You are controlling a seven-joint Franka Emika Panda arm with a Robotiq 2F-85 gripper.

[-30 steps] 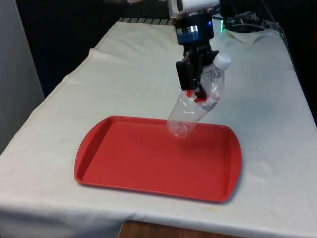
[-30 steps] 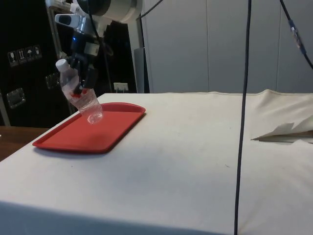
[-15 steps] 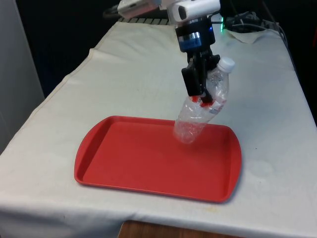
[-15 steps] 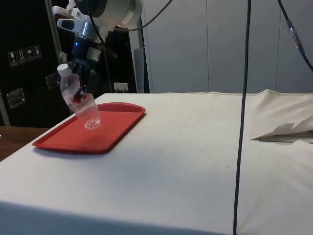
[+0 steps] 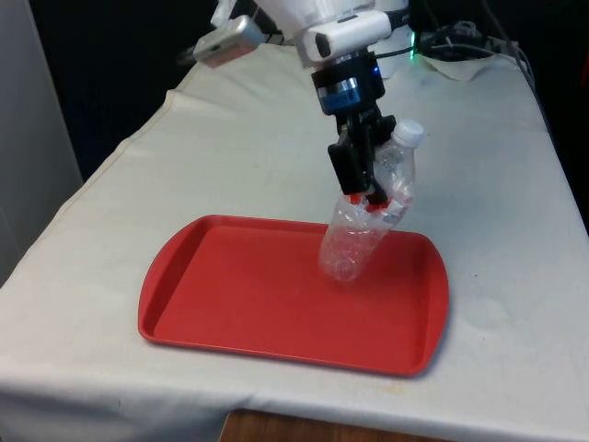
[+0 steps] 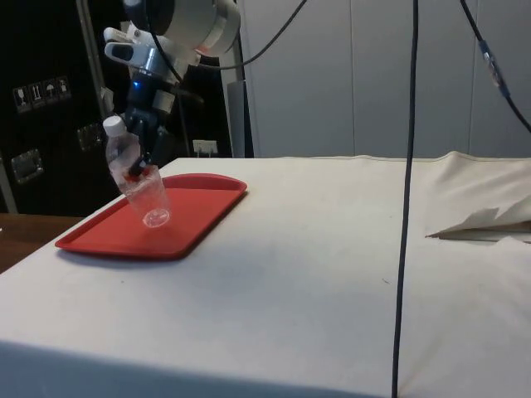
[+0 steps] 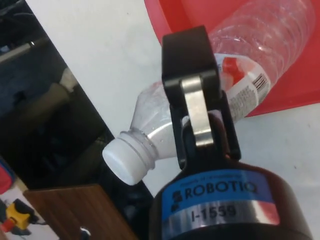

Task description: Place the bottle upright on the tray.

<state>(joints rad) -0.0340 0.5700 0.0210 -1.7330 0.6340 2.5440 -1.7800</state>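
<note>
Gripper (image 5: pixel 366 189) is clamped on the clear bottle (image 5: pixel 368 216) at its label, holding it tilted with its base low over the red tray (image 5: pixel 230 304), so it should straighten the bottle fully, then lower until the base sits flat before letting go.

**Even overhead light, soft shadows, dark backdrops**

The white cloth on the counter (image 5: pixel 230 138) is brightly and evenly lit in the front view, with faint shadows. The red tray (image 5: pixel 276 295) shows a mild sheen on its rim, and the clear bottle (image 5: pixel 368 221) catches small highlights. The side view's dark cabinets (image 6: pixel 41 124) stay dim. In the wrist view the fingers (image 7: pixel 192 95) gleam on their metal strip; the background beyond the cloth is murky.
</note>
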